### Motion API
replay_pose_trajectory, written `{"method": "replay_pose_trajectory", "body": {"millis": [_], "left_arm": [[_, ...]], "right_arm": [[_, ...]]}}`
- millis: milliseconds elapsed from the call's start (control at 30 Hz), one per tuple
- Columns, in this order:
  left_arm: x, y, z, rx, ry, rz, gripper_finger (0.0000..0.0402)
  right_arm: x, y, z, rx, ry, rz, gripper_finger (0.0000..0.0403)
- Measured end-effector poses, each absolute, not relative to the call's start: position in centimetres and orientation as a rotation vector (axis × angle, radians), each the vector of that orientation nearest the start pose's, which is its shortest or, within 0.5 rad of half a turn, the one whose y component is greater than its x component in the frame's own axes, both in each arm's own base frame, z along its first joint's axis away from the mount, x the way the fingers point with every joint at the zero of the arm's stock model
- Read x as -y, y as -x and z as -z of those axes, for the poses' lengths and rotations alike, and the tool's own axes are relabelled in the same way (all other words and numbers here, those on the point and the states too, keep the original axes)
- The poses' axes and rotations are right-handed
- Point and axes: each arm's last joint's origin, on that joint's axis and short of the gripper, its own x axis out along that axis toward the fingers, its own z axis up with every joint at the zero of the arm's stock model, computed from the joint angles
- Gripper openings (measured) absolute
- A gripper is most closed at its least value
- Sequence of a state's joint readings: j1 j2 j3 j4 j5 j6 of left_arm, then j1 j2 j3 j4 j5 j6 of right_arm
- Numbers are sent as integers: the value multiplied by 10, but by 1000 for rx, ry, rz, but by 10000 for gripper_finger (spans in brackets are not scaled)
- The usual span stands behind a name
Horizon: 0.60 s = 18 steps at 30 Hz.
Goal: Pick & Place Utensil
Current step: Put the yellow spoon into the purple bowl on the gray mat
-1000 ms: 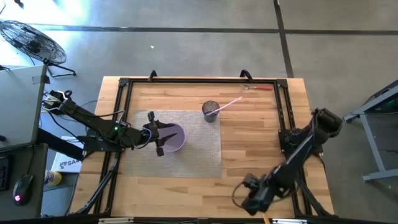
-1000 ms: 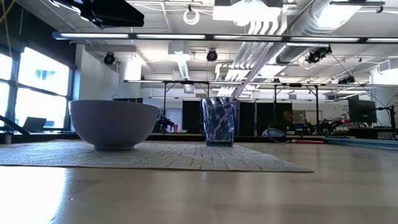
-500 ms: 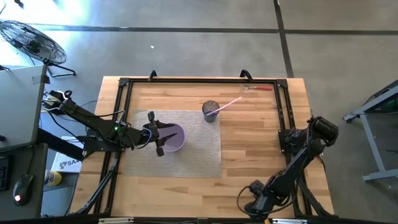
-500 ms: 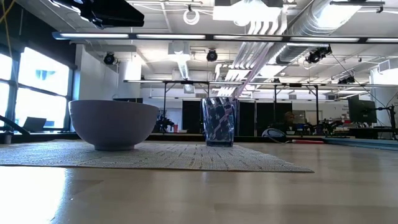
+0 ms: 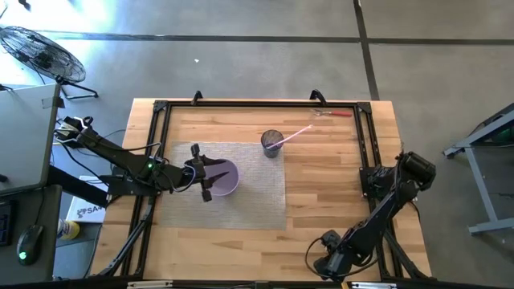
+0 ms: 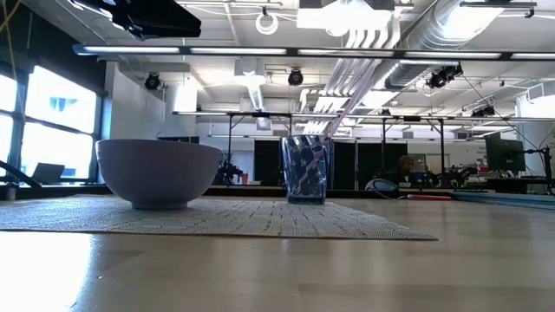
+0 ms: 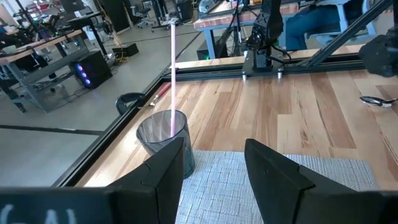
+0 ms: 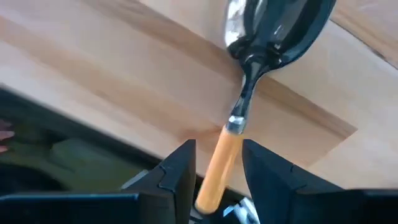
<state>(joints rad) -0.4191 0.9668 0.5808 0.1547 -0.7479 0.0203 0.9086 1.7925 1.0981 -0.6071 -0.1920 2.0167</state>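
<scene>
Right wrist view: spoon [image 8: 249,93], orange handle, lies between the right tool [image 8: 217,171] fingers, spread apart, not gripping yet.
Right arm: folded low at the desk [image 5: 321,201] near edge.
Left tool [image 5: 207,178]: fingers apart, hovering over the purple bowl [image 5: 227,178].

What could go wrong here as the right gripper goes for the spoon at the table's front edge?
The spoon lies with its orange handle past the table edge, so a nudge from the right gripper might tip it off. The open fingers straddle most of the handle, but a grip there may still pivot or slip.
</scene>
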Motion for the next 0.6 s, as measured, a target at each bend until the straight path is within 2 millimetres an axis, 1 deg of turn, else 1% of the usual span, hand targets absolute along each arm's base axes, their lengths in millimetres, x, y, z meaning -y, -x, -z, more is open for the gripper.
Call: {"method": "replay_pose_trajectory", "body": {"millis": [133,200,400,600], "left_arm": [[66,-196,-264,-197,-148,-325,166],[66,-196,-264,-197,-148,-325,166],[66,-196,-264,-197,-148,-325,166],[66,-196,-264,-197,-148,-325,166]], "right_arm": [[-268,-199,-141,-1643,-1069,648,122],[-269,-199,-136,-1650,-1056,656,122],[-269,-200,-134,-1627,-1044,641,110],[-268,-200,-134,-1596,-1035,659,74]]}}
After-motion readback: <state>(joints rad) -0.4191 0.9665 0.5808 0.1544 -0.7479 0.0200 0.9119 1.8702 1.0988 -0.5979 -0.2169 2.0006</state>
